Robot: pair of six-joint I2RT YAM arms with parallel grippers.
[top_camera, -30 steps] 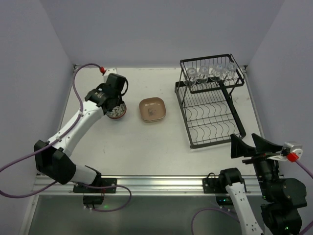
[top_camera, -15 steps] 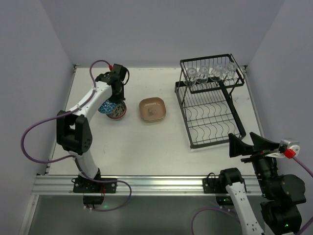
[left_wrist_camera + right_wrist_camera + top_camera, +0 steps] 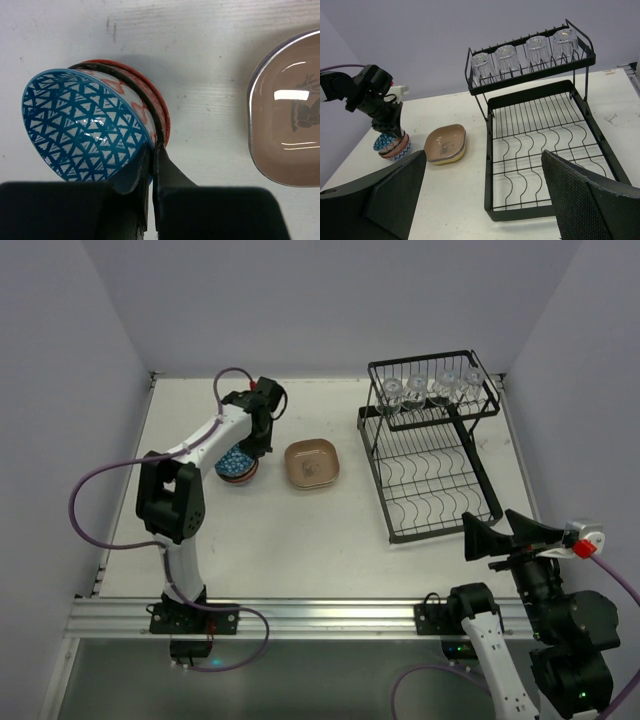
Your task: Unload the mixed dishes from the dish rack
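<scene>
A: Top view?
B: Left jaws clenched on blue bowl (image 3: 232, 462) rim, far-left desk (image 3: 300, 540). Right jaws released, hovering at dish rack (image 3: 475, 465) near corner.
A: Left wrist?
B: Blue bowl tilted inside red bowl (image 3: 159, 107); tan plate (image 3: 287, 110) beside.
A: Right wrist?
B: Four glasses (image 3: 506, 59) in rack's upper basket.

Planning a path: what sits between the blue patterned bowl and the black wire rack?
Only the tan rounded-square plate, otherwise bare table; the top view shows it.
</scene>
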